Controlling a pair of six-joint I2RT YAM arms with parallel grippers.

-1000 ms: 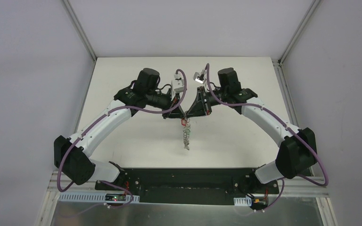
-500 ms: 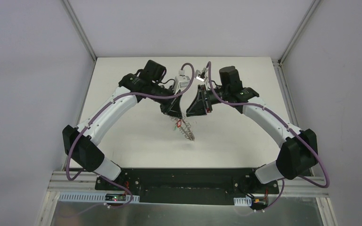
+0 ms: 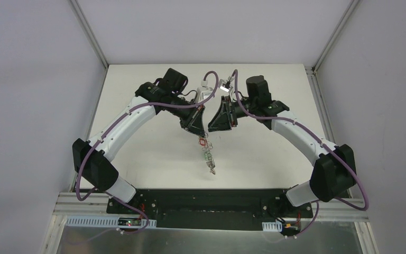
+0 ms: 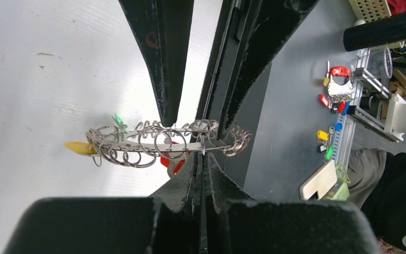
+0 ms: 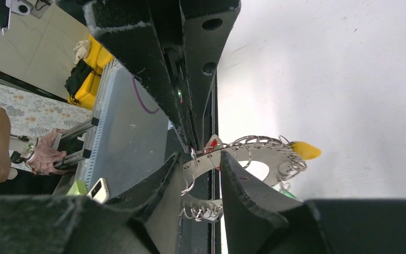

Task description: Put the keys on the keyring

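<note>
Over the table's [image 3: 137, 159] centre, left gripper [image 4: 203, 159] is clamped tight on the rim of the keyring [image 4: 153, 144], keys [image 4: 79, 147] dangling off it, right gripper [image 5: 201, 161] part-open, fingers straddling the rim.

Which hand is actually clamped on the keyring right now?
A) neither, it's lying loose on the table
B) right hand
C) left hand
C. In the left wrist view, the left hand has its fingers pressed together on the rim of the keyring. In the right wrist view, the right hand has its fingers standing apart with the ring's edge in the gap between them.
</note>
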